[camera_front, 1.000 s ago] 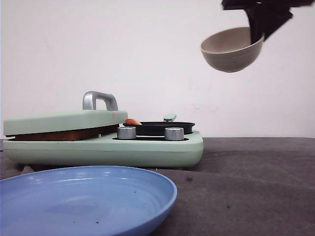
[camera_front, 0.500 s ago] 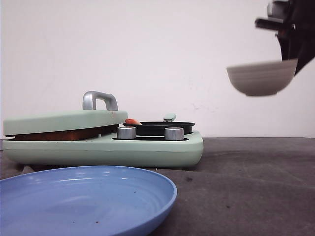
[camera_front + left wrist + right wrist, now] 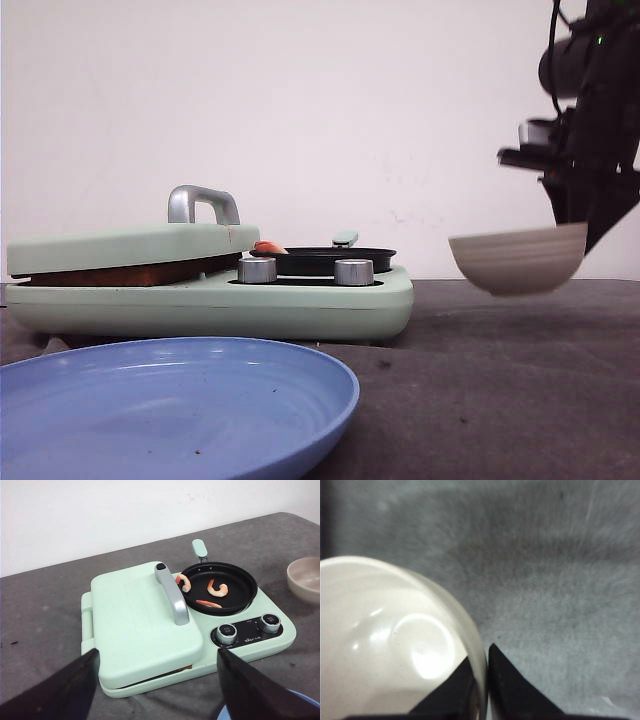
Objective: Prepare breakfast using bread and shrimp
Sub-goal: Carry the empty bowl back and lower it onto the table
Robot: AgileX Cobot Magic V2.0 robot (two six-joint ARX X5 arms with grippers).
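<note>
A blue plate (image 3: 180, 400) lies nearest me. Behind it, bread (image 3: 130, 273) sits under the cooker's (image 3: 150, 630) closed lid, three shrimp (image 3: 217, 588) in its pan (image 3: 240, 585). My right gripper (image 3: 486, 680) pinches a bowl's (image 3: 518, 258) rim above the table; my left gripper (image 3: 157, 680) spreads wide, empty.

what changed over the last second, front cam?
The right hand, shut on the rim of the beige bowl, carried it down and to the robot's right; the bowl went from tipped to level and now hangs low over the table. Unchanged: the green cooker with its lid down, the shrimp in the black pan, and the blue plate.
</note>
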